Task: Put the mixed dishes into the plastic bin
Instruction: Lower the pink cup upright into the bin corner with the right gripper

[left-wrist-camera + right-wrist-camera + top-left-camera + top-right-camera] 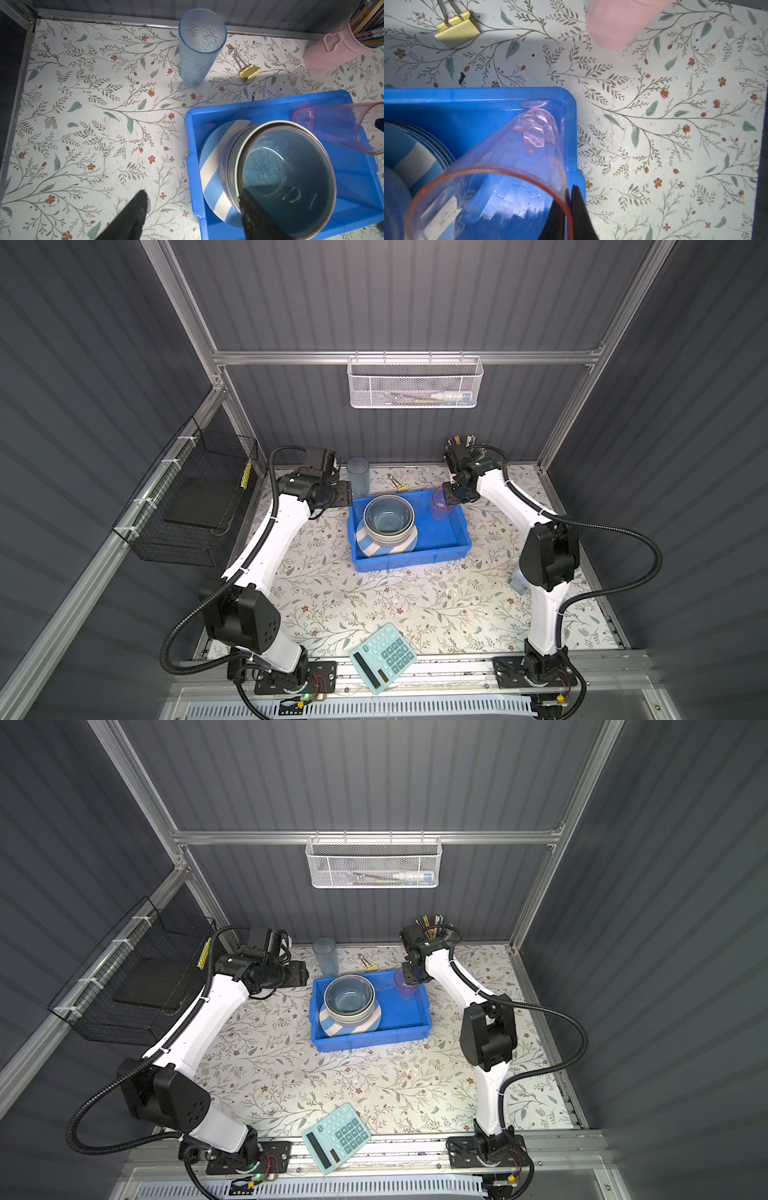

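Observation:
The blue plastic bin [415,561] sits mid-table and holds a striped plate [365,546] under stacked bowls, a dark-blue bowl [388,515] on top. My right gripper [569,193] is shut on the rim of a translucent pink tumbler [500,187], one finger inside and one outside. The tumbler [441,508] hangs tilted over the bin's far right corner. A blue tumbler [358,477] stands upright on the table behind the bin. My left gripper [193,216] is open beside it, one finger over the table, the other over the bowls [286,178], holding nothing.
A pink cup of pencils [332,52] stands at the back right, with a yellow binder clip [249,71] between it and the blue tumbler. A mint calculator [382,657] lies at the front edge. A white mesh basket [415,381] hangs on the back wall, a black wire basket [195,497] on the left.

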Tool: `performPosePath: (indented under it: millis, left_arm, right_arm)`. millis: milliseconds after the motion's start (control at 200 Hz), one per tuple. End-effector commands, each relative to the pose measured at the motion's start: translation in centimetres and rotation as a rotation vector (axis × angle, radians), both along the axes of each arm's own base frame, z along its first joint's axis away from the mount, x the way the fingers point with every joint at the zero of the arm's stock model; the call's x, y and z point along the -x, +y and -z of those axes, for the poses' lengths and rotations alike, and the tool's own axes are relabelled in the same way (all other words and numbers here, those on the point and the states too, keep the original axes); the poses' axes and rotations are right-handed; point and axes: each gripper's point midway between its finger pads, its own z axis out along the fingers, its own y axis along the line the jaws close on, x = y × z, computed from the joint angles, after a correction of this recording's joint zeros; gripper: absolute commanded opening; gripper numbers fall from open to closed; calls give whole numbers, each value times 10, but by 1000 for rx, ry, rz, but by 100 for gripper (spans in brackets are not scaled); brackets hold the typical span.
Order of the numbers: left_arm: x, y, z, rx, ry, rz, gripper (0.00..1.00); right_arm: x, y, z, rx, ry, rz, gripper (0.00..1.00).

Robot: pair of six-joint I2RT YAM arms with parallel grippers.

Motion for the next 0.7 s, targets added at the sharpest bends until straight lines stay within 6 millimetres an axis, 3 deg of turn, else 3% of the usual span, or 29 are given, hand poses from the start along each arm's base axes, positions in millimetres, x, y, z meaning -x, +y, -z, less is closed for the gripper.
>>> performPosePath:
  millis: [0,460,695]
  left_arm:
    - [7,9,1,-23,8,-13,71]
    - [4,8,10,-18,25,-6,71]
    - [-17,11,12,1,31,-24,70]
  right_arm:
    - [-8,-9,-7,22,-26,36,10]
    - [-11,-9,-18,-2,-49,42,15]
    - [-1,-6,-49,-58,-98,20,24]
